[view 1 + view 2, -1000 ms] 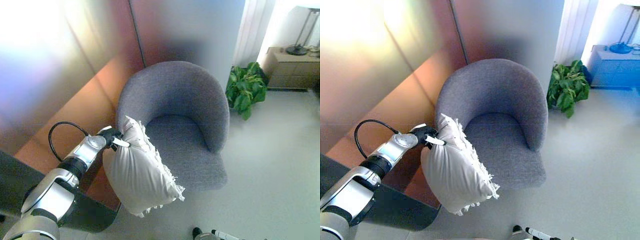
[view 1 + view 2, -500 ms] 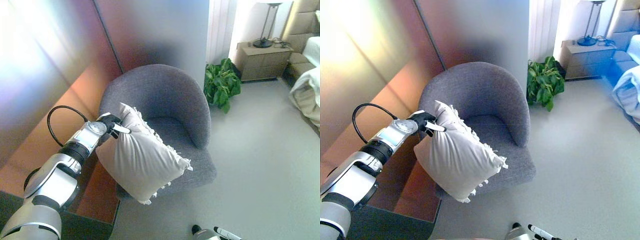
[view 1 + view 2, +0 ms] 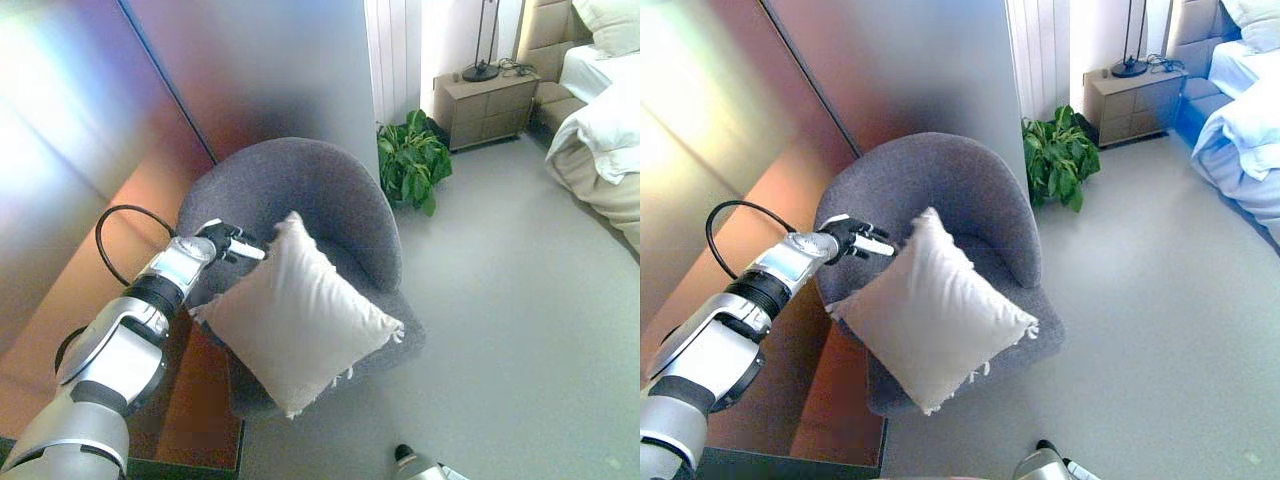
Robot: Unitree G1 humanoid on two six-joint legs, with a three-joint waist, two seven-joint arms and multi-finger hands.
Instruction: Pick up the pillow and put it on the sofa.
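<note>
A white square pillow (image 3: 300, 312) with fringed edges lies spread flat over the seat and front left edge of the grey round armchair (image 3: 330, 190). My left hand (image 3: 228, 243) is over the chair's left arm, by the pillow's upper left edge. Its fingers are stretched out towards the pillow and no longer bunch the cloth. The same hand shows in the right eye view (image 3: 855, 240). Only a sliver of my right hand (image 3: 1045, 460) shows at the bottom edge.
A brown wall panel and a low dark wooden ledge (image 3: 195, 420) stand left of the chair. A green potted plant (image 3: 410, 170) stands behind it on the right, with a bedside cabinet (image 3: 485, 100) and a bed (image 3: 600, 130) beyond. Grey carpet spreads to the right.
The camera has swung right. My left hand has let go of the pillow's bunched corner, and the pillow has flattened out and dropped onto the armchair seat.
</note>
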